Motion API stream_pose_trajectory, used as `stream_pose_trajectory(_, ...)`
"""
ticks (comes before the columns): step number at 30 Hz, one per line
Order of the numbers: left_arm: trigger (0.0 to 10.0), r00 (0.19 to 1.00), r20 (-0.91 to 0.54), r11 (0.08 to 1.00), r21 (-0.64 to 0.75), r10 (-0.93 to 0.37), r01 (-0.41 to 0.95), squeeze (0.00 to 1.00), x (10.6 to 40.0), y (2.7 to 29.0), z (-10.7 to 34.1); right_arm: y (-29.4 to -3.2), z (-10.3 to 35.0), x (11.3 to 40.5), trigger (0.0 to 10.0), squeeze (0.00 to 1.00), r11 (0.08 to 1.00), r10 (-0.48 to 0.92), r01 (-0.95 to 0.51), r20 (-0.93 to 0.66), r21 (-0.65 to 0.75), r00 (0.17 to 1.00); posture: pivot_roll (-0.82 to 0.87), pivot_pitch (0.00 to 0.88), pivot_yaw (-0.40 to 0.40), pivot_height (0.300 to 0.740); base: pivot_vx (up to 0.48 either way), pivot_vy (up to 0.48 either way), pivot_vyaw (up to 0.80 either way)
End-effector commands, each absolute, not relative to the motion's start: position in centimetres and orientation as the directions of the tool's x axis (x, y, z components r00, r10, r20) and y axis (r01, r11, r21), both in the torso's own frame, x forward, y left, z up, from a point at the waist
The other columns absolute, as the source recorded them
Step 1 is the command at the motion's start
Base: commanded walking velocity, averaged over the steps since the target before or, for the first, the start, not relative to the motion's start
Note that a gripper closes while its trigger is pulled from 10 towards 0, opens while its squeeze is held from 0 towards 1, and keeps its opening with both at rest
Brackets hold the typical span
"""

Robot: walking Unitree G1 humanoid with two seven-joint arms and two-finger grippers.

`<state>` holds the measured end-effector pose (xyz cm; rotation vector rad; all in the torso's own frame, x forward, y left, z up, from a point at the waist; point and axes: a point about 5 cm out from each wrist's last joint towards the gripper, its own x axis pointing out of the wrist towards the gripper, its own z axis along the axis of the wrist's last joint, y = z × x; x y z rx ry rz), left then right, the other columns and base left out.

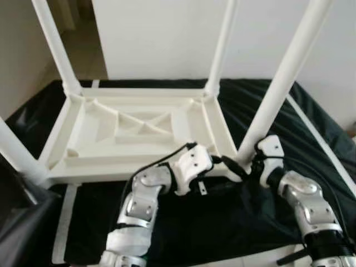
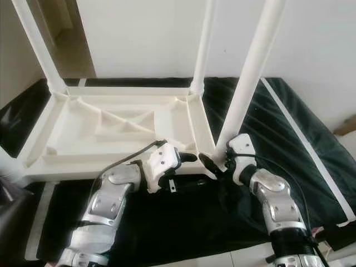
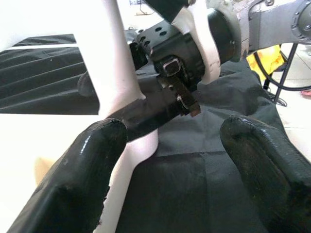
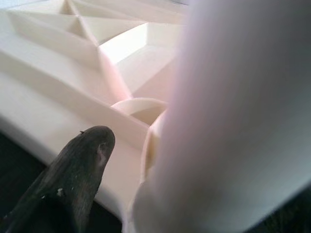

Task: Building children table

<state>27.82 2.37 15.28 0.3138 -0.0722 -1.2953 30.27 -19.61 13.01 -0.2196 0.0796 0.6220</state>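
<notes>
The right gripper (image 2: pixel 218 162) is clamped round the base of the near table leg (image 1: pixel 276 89), which stands over a corner socket. Just beside it, the left gripper (image 1: pixel 231 167) hangs spread, holding nothing. Beyond both lies the upturned tabletop (image 1: pixel 139 130) (3 other legs up). Likely light, stiff, slippery plastic; grip legs low.

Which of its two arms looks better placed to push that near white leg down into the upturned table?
Probably the right: its pincer is around the near leg at its base, while the left pincer stands open beside that table corner.
</notes>
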Motion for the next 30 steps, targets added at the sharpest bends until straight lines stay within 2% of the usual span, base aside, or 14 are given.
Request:
stream_pose_trajectory(1, 10.0, 0.473, -0.066, 0.439, 0.278, -0.879, 0.855, 0.0, 28.5, 2.3, 15.1, -19.6, 12.8, 30.7, 5.6, 0.0, 0.766, 0.591, -0.613, -0.164, -0.196, 0.79, 0.01, 0.0, -0.071, 0.74, 0.0, 0.0, 0.0)
stream_pose_trajectory(2, 10.0, 0.476, -0.064, 0.442, 0.281, -0.877, 0.852, 0.0, 28.5, 2.3, 15.1, -19.7, 12.8, 30.9, 0.0, 0.0, 0.755, 0.601, -0.623, -0.166, -0.202, 0.782, 0.01, 0.0, -0.077, 0.74, 0.0, 0.0, 0.0)
stream_pose_trajectory(10, 10.0, 0.487, -0.059, 0.453, 0.284, -0.871, 0.845, 0.0, 28.4, 2.3, 15.2, -20.6, 12.3, 30.6, 0.0, 0.0, 0.715, 0.648, -0.677, -0.198, -0.177, 0.736, 0.02, 0.0, -0.085, 0.74, 0.0, 0.0, 0.0)
stream_pose_trajectory(17, 10.0, 0.488, -0.058, 0.455, 0.282, -0.871, 0.845, 0.0, 28.4, 2.3, 15.1, -21.0, 11.9, 30.2, 0.0, 0.0, 0.731, 0.637, -0.663, -0.189, -0.161, 0.748, 0.02, 0.0, -0.084, 0.74, 0.0, 0.0, 0.0)
stream_pose_trajectory(18, 10.0, 0.487, -0.06, 0.453, 0.282, -0.871, 0.845, 0.0, 28.4, 2.3, 15.1, -21.0, 11.9, 29.9, 10.0, 0.0, 0.751, 0.621, -0.644, -0.179, -0.143, 0.763, 0.01, 0.0, -0.081, 0.74, 0.0, 0.0, 0.0)
stream_pose_trajectory(21, 10.0, 0.486, -0.062, 0.452, 0.281, -0.872, 0.847, 0.0, 28.3, 2.3, 15.0, -21.1, 11.8, 29.7, 10.0, 0.0, 0.771, 0.601, -0.624, -0.176, -0.126, 0.779, 0.01, 0.0, -0.082, 0.74, 0.0, 0.0, 0.0)
stream_pose_trajectory(22, 10.0, 0.484, -0.068, 0.45, 0.274, -0.873, 0.85, 0.0, 28.3, 2.3, 14.9, -20.9, 11.4, 29.3, 10.0, 0.0, 0.825, 0.535, -0.557, -0.184, -0.097, 0.825, 0.0, 0.0, -0.088, 0.74, 0.0, 0.0, 0.0)
stream_pose_trajectory(28, 10.0, 0.485, -0.083, 0.457, 0.23, -0.87, 0.859, 0.0, 28.4, 2.3, 14.6, -20.3, 11.2, 28.7, 10.0, 0.0, 0.903, 0.404, -0.421, -0.162, -0.084, 0.9, 0.0, 0.0, -0.092, 0.74, 0.0, 0.0, 0.0)
stream_pose_trajectory(30, 10.0, 0.488, -0.095, 0.458, 0.231, -0.868, 0.858, 0.0, 28.5, 2.4, 14.4, -20.0, 11.1, 28.3, 10.0, 0.0, 0.948, 0.306, -0.317, -0.167, -0.038, 0.937, -0.02, 0.0, -0.089, 0.74, 0.0, 0.0, 0.0)
